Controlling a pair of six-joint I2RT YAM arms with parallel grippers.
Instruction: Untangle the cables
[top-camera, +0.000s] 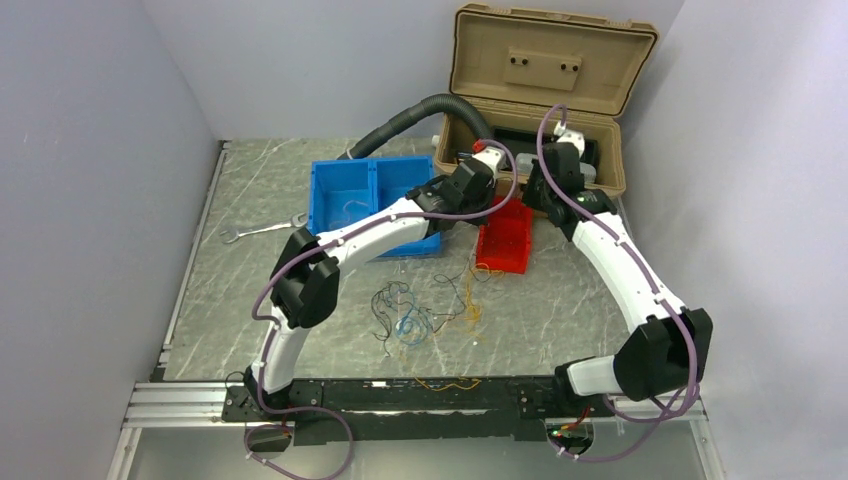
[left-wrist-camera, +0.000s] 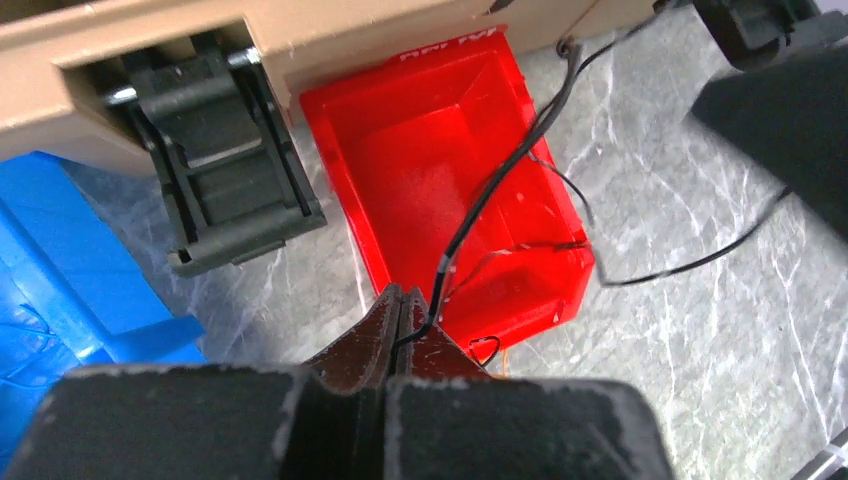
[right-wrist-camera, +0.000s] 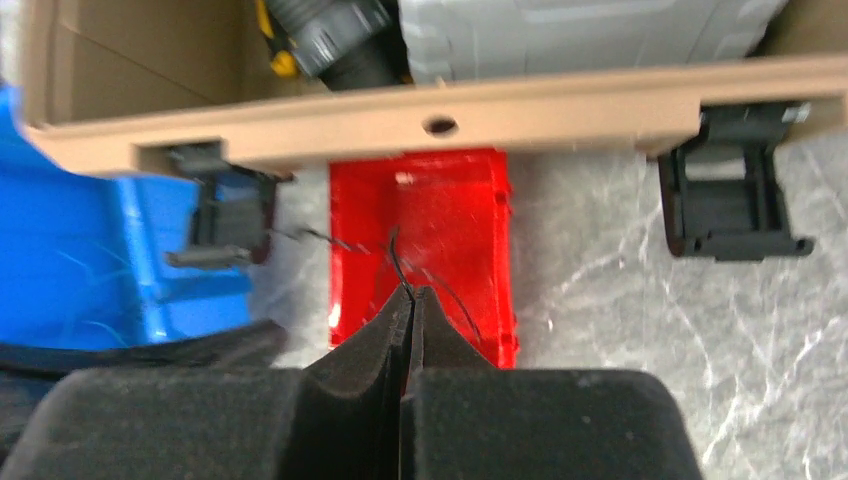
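Both grippers are squeezed shut over the red bin (left-wrist-camera: 420, 170), and each one pinches a thin wire. The left gripper (left-wrist-camera: 403, 298) holds a black wire (left-wrist-camera: 490, 190) right at its tips, and the wire runs up over the bin toward the tan case (left-wrist-camera: 300, 30). The right gripper (right-wrist-camera: 412, 297) pinches a thin black wire too; I cannot tell if it is the same one. The other cables (top-camera: 410, 318) lie in a messy heap on the bench (top-camera: 560, 310), in front of the bins. To do this step well, I think the arms should pull apart slowly and gently, so the wire slides free and does not snap or drag the heap along. The pinch needs to be tight, because a wire this thin could slip out. The red bin looks almost empty, with only bits of wire hanging in it. The blue bin (top-camera: 374, 190) has a few pale wires (top-camera: 347, 210) in its left part. The open case holds a grey box (right-wrist-camera: 580, 35) and a dark tool (right-wrist-camera: 330, 35).
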